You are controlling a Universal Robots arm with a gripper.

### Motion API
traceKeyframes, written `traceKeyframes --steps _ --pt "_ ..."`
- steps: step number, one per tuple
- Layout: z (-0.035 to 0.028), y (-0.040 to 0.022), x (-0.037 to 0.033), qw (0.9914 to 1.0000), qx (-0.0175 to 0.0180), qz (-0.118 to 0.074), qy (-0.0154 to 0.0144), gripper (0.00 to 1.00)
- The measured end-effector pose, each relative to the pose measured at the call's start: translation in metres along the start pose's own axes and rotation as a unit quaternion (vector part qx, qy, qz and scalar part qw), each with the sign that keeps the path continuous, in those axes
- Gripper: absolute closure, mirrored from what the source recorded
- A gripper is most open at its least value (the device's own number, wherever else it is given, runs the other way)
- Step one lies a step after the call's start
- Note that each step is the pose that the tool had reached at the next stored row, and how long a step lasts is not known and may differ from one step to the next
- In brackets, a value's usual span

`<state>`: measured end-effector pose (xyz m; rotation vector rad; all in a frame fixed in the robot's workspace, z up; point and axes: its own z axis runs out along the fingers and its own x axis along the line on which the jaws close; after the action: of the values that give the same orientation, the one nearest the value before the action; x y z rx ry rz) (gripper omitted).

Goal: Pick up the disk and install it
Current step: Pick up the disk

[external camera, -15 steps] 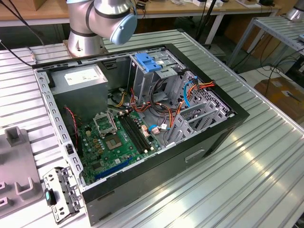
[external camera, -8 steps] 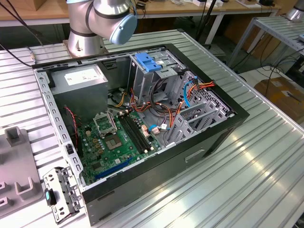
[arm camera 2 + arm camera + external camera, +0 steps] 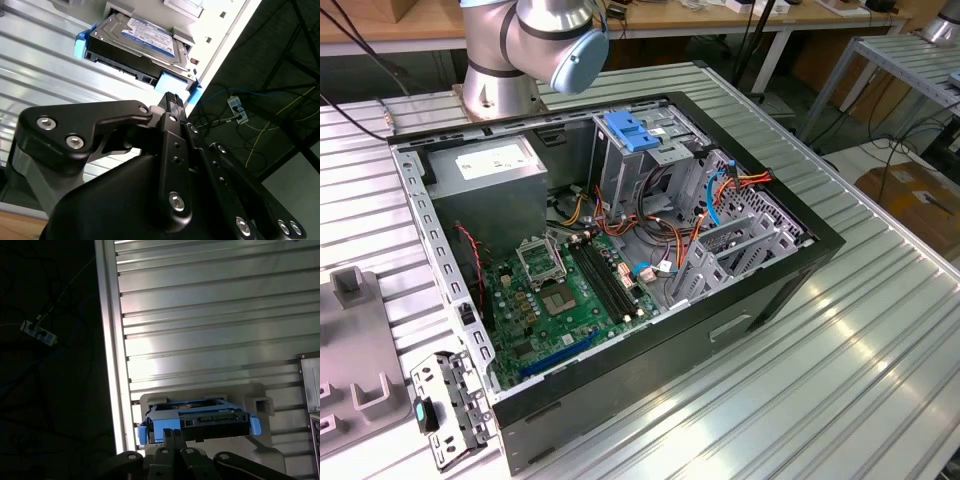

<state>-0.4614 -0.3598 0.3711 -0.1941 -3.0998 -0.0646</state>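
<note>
One disk (image 3: pixel 145 40) is seen standing on edge in a grey holder (image 3: pixel 260 405), label facing sideways. A blue-and-white sticker (image 3: pixel 150 31) is stuck on its silvery side plate, but the print on it can't be made out, so no writing gets reported. The drive body is dark, its connector edge is exposed in the first wrist view, and it's clipped into a bright blue carrier frame (image 3: pixel 157 425) with tabs at both ends of that edge.

The gripper (image 3: pixel 172 432) is parked right at the holder's open end, just by the blue frame, with its fingers (image 3: pixel 167 437) drawn together. Whether the frame is actually touched can't be told.

The holder is set on a ribbed metal table (image 3: pixel 200 315), close to its edge. An opened computer case (image 3: pixel 620 250) is shown on that table in the exterior view. A white label is stuck on its power supply (image 3: pixel 490 165), unreadable too.
</note>
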Motion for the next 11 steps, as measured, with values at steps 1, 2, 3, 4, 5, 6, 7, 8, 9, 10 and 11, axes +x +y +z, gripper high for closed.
traceKeyframes --steps 1,2,3,4,5,6,7,8,9,10,11 --pt "0.0 0.0 0.0002 1.0 0.0 0.0 0.0 0.89" --pt "0.0 0.0 0.0004 1.0 0.0 0.0 0.0 0.89" --pt "0.0 -0.0001 0.0005 1.0 0.0 0.0 0.0 0.89" --pt "0.0 -0.0001 0.0008 1.0 0.0 0.0 0.0 0.89" --pt "0.0 -0.0001 0.0009 1.0 0.0 0.0 0.0 0.89" --pt "0.0 -0.0002 0.0011 1.0 0.0 0.0 0.0 0.89" --pt "0.0 -0.0002 0.0014 1.0 0.0 0.0 0.0 0.89" --pt "0.0 -0.0002 0.0015 1.0 0.0 0.0 0.0 0.89" --pt "0.0 -0.0002 0.0018 1.0 0.0 0.0 0.0 0.89" --pt "0.0001 -0.0003 0.002 1.0 0.0 0.0 0.0 0.89" --pt "0.0001 -0.0003 0.0021 1.0 0.0 0.0 0.0 0.89"
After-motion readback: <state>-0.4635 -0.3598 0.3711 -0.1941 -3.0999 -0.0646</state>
